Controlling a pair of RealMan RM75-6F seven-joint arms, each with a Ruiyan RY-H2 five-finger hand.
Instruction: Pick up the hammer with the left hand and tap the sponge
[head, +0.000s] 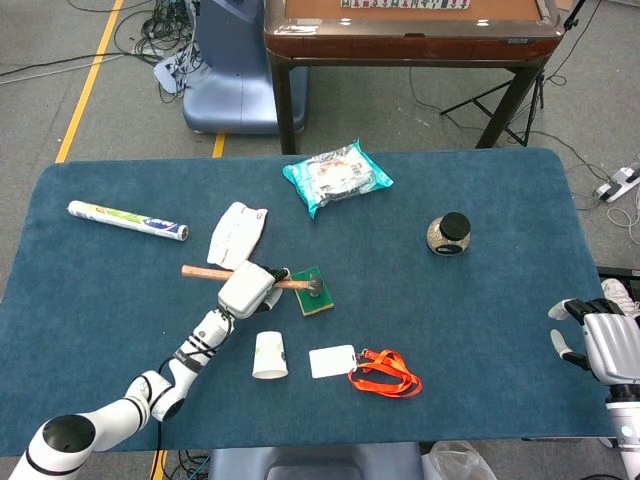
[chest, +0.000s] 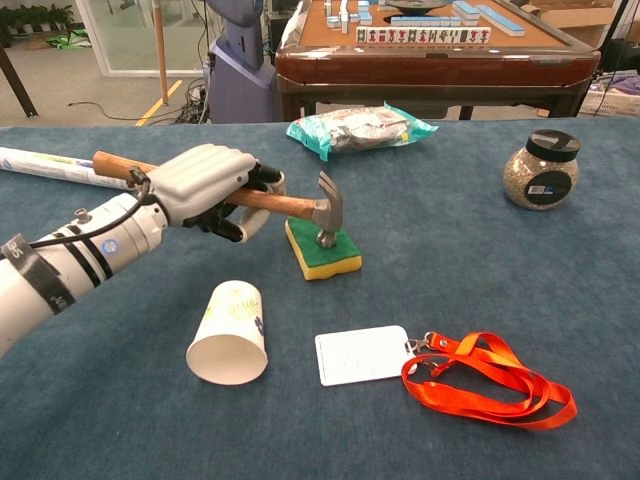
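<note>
My left hand (chest: 208, 186) (head: 247, 288) grips the wooden handle of the hammer (chest: 262, 200) (head: 205, 272) near its middle. The handle slopes down to the right, and the steel head (chest: 327, 210) (head: 314, 285) rests on the green top of the sponge (chest: 325, 254) (head: 322, 297). The sponge is green over yellow and lies flat at the table's middle. My right hand (head: 598, 340) hovers at the table's right edge, fingers spread, holding nothing; the chest view does not show it.
A paper cup (chest: 230, 334) lies on its side in front of the sponge. Beside it are a white card with an orange lanyard (chest: 486, 384). A snack bag (chest: 360, 126), a jar (chest: 541, 170), a rolled tube (head: 126, 220) and a white packet (head: 236, 230) lie further back.
</note>
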